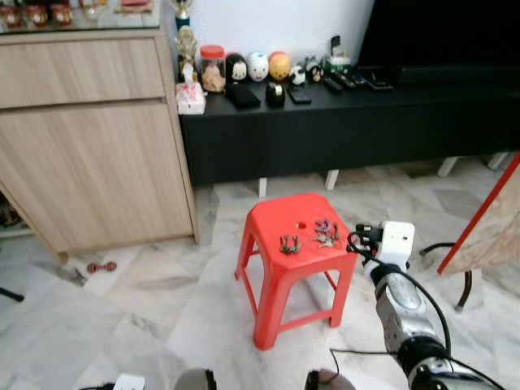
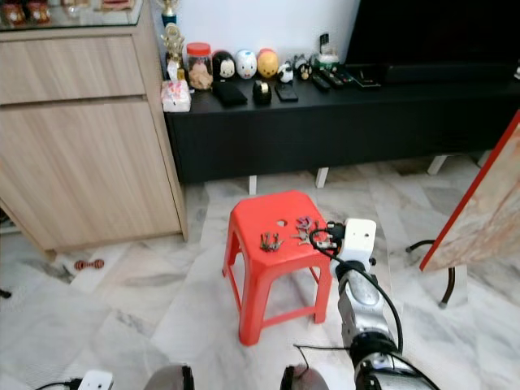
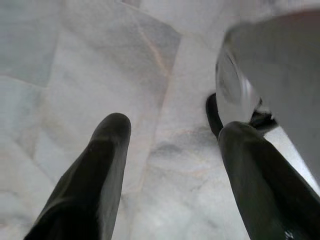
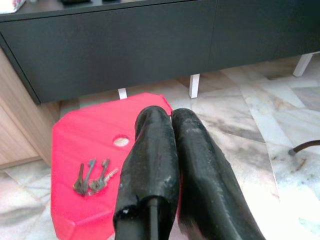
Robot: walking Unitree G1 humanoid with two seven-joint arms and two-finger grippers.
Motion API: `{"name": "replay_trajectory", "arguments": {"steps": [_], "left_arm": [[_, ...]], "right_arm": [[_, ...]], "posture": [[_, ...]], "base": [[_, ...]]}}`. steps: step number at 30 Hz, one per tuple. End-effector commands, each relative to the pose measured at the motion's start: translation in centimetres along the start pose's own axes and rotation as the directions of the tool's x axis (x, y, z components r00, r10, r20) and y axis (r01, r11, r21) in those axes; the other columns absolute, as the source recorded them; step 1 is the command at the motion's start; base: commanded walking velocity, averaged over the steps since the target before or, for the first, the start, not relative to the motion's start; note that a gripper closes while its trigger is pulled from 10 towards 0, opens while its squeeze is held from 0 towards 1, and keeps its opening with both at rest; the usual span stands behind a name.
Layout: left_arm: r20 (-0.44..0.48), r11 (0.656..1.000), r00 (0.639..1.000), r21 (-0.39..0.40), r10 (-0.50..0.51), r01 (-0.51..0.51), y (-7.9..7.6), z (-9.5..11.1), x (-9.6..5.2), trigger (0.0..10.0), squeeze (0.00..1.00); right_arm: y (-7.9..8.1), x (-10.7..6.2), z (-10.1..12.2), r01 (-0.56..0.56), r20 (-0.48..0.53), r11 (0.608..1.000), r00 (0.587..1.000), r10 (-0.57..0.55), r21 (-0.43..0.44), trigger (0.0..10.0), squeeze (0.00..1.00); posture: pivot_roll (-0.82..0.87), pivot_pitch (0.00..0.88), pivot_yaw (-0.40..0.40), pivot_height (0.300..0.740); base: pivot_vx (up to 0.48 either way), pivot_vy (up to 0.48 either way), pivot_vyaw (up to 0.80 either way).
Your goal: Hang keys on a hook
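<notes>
Centre frame, on red stool (image 1: 284, 221): two key bunches (image 1: 290, 244). My right gripper (image 4: 167, 117) clenched empty beside them; left gripper (image 3: 172, 130) released, over floor.

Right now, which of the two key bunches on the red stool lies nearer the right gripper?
The purplish key bunch by the stool's right edge, beside the right gripper; the darker key bunch lies nearer the middle.
</notes>
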State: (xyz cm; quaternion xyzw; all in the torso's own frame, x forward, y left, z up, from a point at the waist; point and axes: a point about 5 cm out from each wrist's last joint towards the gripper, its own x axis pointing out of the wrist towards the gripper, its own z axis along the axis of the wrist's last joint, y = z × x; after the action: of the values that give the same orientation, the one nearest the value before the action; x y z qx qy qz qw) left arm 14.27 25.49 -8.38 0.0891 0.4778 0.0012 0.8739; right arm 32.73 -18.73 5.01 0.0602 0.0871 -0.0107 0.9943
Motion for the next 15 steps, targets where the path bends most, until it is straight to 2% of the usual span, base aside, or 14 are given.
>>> {"name": "replay_trajectory", "arguments": {"steps": [1, 7, 12, 15], "left_arm": [[-0.002, 1.0, 1.0, 0.008, 0.002, -0.002, 0.06, 0.12, 0.04, 10.0, 0.0], [0.015, 1.0, 1.0, 0.0, 0.027, -0.027, 0.19, 0.23, 0.02, 10.0, 0.0], [0.061, 0.998, 0.997, 0.028, 0.05, -0.052, 0.28, 0.58, -0.04, 10.0, 0.0], [0.108, 0.995, 0.99, -0.034, 0.095, -0.092, 0.37, 0.71, -0.16, 10.0, 0.0]], "right_arm": [[0.29, 0.68, 1.39, -0.014, 0.031, 1.0, 0.999, 0.015, -0.01, 10.0, 0.0], [0.55, 0.78, 1.49, -0.049, 0.02, 0.999, 0.999, 0.049, -0.019, 10.0, 0.0], [0.63, 0.86, 1.64, -0.073, 0.007, 0.997, 0.997, 0.073, -0.037, 10.0, 0.0], [0.81, 0.95, 1.94, -0.103, 0.007, 0.994, 0.995, 0.103, -0.048, 10.0, 0.0]], "posture": [[0.04, 0.0, -0.058, 0.725], [0.04, 0.0, -0.057, 0.74], [0.03, 0.0, -0.057, 0.74], [0.04, 0.0, -0.06, 0.74]], "base": [[0.0, 0.0, 0.0], [0.0, 0.0, 0.0], [0.0, 0.0, 0.0], [0.0, 0.0, 0.0]]}}
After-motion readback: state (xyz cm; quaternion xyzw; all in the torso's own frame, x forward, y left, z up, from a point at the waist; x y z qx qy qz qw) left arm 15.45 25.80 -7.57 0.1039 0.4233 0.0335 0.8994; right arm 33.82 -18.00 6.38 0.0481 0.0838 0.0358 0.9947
